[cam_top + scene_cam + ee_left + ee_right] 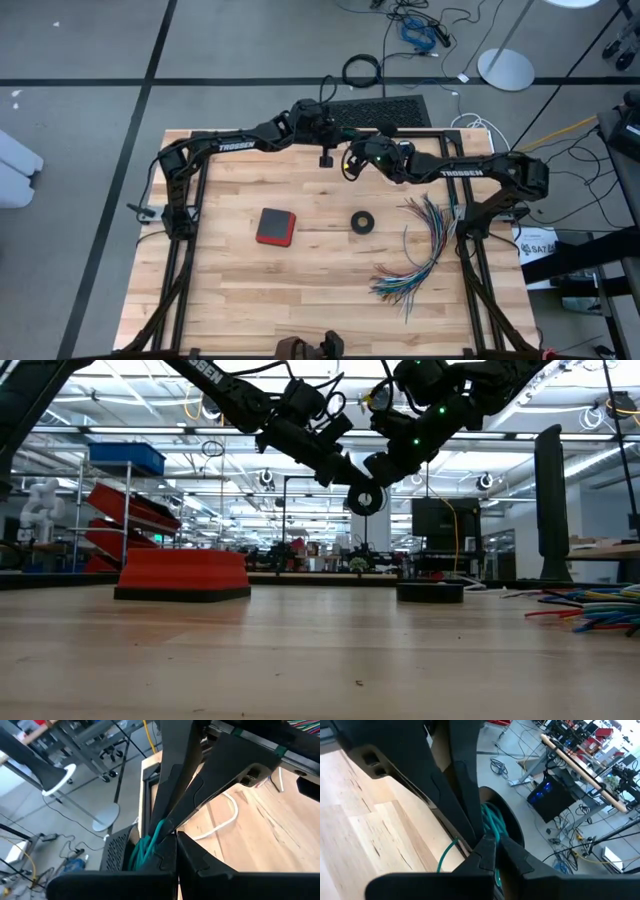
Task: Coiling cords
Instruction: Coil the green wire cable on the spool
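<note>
The teal-green cord (148,848) is gathered into a small coil (365,500) held high above the far middle of the table, between both grippers. My left gripper (328,145) comes in from the left and my right gripper (352,160) from the right; both are shut on the coil. One free teal end (447,853) curls out below the right fingers. The white cord (226,821) lies on the wood under the arms; its round piece is out of view. My left gripper pinches several gathered strands of the teal cord (152,839) between its two fingers, which slant slightly downward. The coil is lifted clear of the table. My right gripper pinches the bundled loops of the same coil (492,826) between its two fingers, reaching in from the table's right side and slanting slightly down. The loops bulge out beyond the fingertips, clear of the table.
A red-topped black box (275,226) and a small black tape ring (362,222) sit mid-table. A fanned bundle of multicoloured wires (420,250) lies at the right. A black perforated panel (385,108) lies at the far edge behind the grippers.
</note>
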`<state>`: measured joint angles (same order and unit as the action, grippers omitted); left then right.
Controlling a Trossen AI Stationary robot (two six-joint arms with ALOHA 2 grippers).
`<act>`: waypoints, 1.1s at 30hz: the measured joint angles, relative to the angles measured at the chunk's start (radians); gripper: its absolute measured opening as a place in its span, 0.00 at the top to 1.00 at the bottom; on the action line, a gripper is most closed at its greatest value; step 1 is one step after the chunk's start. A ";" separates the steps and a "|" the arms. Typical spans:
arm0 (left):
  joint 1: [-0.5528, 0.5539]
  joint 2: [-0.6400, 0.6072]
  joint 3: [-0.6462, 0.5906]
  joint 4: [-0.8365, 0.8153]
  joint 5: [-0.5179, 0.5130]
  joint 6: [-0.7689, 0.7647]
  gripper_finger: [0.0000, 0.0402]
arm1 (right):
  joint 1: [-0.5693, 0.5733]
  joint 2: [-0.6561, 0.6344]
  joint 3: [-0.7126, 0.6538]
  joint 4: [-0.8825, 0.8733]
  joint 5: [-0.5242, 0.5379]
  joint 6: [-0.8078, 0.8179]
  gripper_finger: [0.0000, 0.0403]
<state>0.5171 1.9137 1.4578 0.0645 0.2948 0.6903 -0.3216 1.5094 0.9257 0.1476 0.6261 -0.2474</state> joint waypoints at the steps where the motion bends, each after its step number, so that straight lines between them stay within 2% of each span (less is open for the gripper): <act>1: 0.000 0.000 0.000 0.006 0.000 0.005 1.00 | -0.002 -0.008 0.000 -0.002 -0.003 0.000 1.00; 7: 0.000 0.000 0.000 0.041 0.035 0.033 1.00 | -0.032 -0.082 -0.002 -0.067 -0.091 0.028 0.93; 15: 0.002 0.000 0.000 0.065 0.134 0.050 1.00 | -0.104 -0.144 -0.001 -0.196 -0.349 0.116 0.91; 20: 0.009 0.000 0.000 0.074 0.205 0.042 1.00 | -0.108 -0.145 -0.001 -0.227 -0.379 0.113 0.94; 26: 0.041 -0.005 0.000 0.166 0.339 -0.042 1.00 | -0.137 -0.145 -0.033 -0.244 -0.492 0.144 0.94; 29: 0.050 -0.010 -0.012 0.224 0.380 -0.103 1.00 | -0.146 -0.152 -0.051 -0.205 -0.541 0.164 0.94; 33: 0.055 -0.008 -0.036 0.222 0.404 -0.135 1.00 | -0.150 -0.158 -0.086 -0.148 -0.555 0.184 0.94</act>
<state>0.5720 1.9060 1.4215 0.2867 0.6987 0.5558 -0.4719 1.3512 0.8398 -0.0001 0.0714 -0.0631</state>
